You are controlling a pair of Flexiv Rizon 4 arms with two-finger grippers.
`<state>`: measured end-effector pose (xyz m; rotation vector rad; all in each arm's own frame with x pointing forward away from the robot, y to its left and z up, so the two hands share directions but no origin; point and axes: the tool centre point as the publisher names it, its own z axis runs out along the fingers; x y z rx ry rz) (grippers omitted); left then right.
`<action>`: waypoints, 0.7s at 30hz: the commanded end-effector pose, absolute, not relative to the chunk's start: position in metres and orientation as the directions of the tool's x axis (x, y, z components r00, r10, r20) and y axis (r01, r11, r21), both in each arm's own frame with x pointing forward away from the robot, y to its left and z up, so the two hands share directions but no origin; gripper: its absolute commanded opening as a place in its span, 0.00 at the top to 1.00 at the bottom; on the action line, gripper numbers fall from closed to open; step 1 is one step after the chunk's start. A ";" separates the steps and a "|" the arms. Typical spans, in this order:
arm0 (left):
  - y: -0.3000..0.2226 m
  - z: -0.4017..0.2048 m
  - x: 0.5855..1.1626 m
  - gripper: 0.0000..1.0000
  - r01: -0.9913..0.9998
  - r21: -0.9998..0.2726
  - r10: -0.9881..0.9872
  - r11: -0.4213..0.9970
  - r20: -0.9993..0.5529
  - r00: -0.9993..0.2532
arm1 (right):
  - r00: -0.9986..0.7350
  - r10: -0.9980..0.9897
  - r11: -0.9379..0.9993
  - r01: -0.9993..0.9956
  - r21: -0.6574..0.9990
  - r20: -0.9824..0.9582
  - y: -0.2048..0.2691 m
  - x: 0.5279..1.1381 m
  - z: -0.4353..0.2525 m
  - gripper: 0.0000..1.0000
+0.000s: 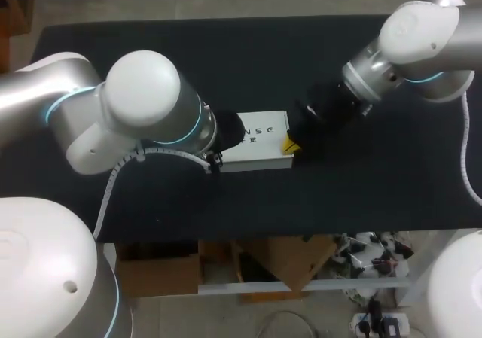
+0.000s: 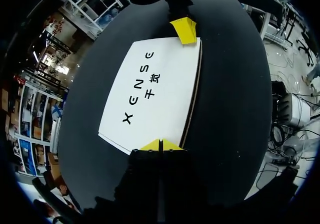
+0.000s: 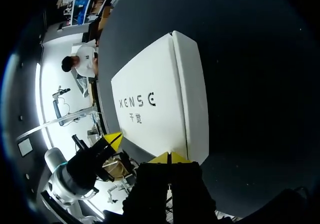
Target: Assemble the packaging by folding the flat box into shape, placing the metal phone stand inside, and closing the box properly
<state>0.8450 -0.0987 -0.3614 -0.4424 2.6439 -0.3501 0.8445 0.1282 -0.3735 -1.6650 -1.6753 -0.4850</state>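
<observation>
The box lies on the table, about in the middle, with its long side going from left to right. The left arm comes in from the left, and the left gripper stands at the left end of the box, right at its edge. The right gripper stands at the opposite, right end, near the front corner. The box is so between both grippers.

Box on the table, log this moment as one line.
box: white, lying on black table | left gripper: shut, at one end of box | right gripper: shut, at opposite end
</observation>
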 end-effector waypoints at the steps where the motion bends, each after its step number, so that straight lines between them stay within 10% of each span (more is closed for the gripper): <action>1: -0.102 -0.341 0.826 0.98 -0.262 -0.314 -0.377 0.913 -0.400 -0.835 | 0.054 0.689 0.076 0.986 -0.146 0.722 0.119 0.832 -0.349 0.81; 2: -0.104 -0.337 0.823 0.69 -0.268 -0.315 -0.384 0.910 -0.400 -0.832 | 0.043 0.684 0.074 0.989 -0.128 0.728 0.118 0.832 -0.344 0.70; 4: -0.109 -0.331 0.817 0.44 -0.282 -0.319 -0.398 0.905 -0.396 -0.828 | 0.019 0.675 0.073 0.993 -0.092 0.738 0.114 0.831 -0.336 0.55; 6: -0.113 -0.325 0.811 0.00 -0.309 -0.328 -0.425 0.892 -0.380 -0.822 | -0.006 0.665 0.072 0.996 -0.056 0.747 0.109 0.831 -0.329 0.02; 21: -0.135 -0.311 0.751 0.00 -0.582 -0.316 -0.658 0.749 -0.248 -0.711 | -0.352 0.591 0.173 0.934 0.312 0.726 0.060 0.845 -0.301 0.00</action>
